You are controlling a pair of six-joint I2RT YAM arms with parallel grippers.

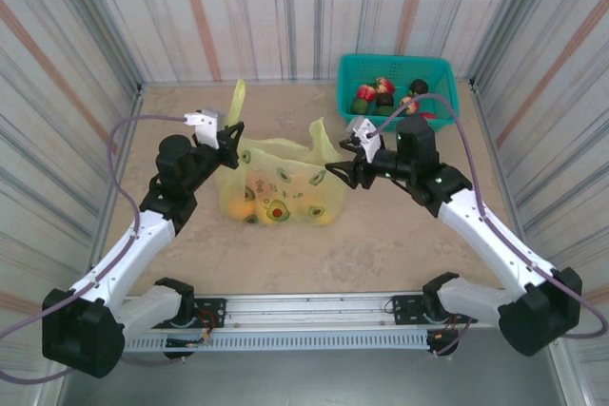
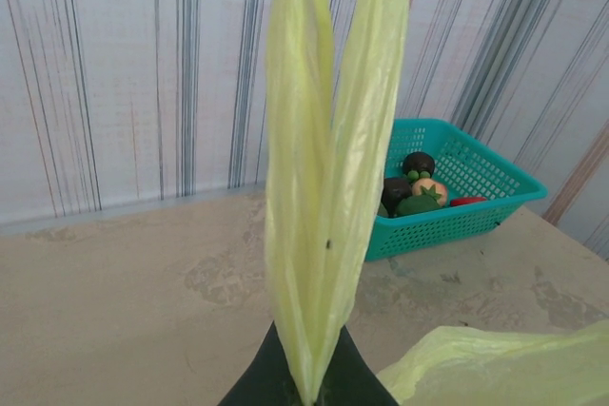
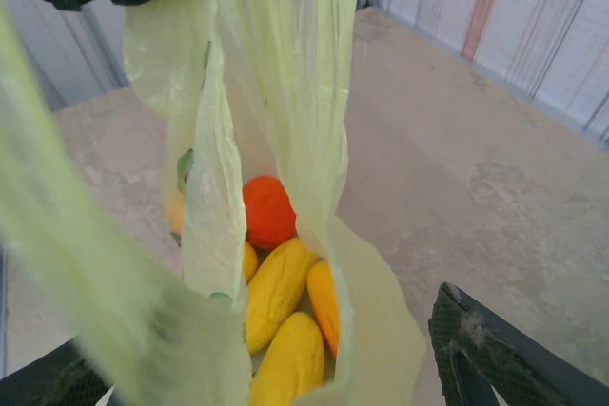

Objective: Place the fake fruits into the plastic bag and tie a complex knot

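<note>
1. We see the plastic bag [image 1: 276, 192] sitting on the surface [image 1: 381, 244] at the middle, between the two arms, its mouth facing up.
2. The left claw [image 1: 231, 132] is clamped on the bag's left handle [image 1: 237, 94]. In the left wrist view the two yellow-green strips are pinched together at the fingertips and stand upright above them.
3. The right claw [image 1: 341, 170] is at the bag's right edge, just below the right handle [image 1: 321, 138], which sticks up loosely. Its jaws stand wide. In the right wrist view one dark finger [image 3: 485, 349] shows at the lower right and the other at the lower left, with the bag's thin film hanging between them, not gripped.
4. Looking down into the bag from the right wrist, we count several fake fruits [image 3: 276, 292] inside: yellow ones, an orange one and a red-orange one, lying together at the bottom.
5. More fruits, red, green and dark, lie in the teal basket [image 2: 476, 211] at the far right of the surface, well apart from the bag.
6. The two handles are apart from each other and are not tied.
</note>
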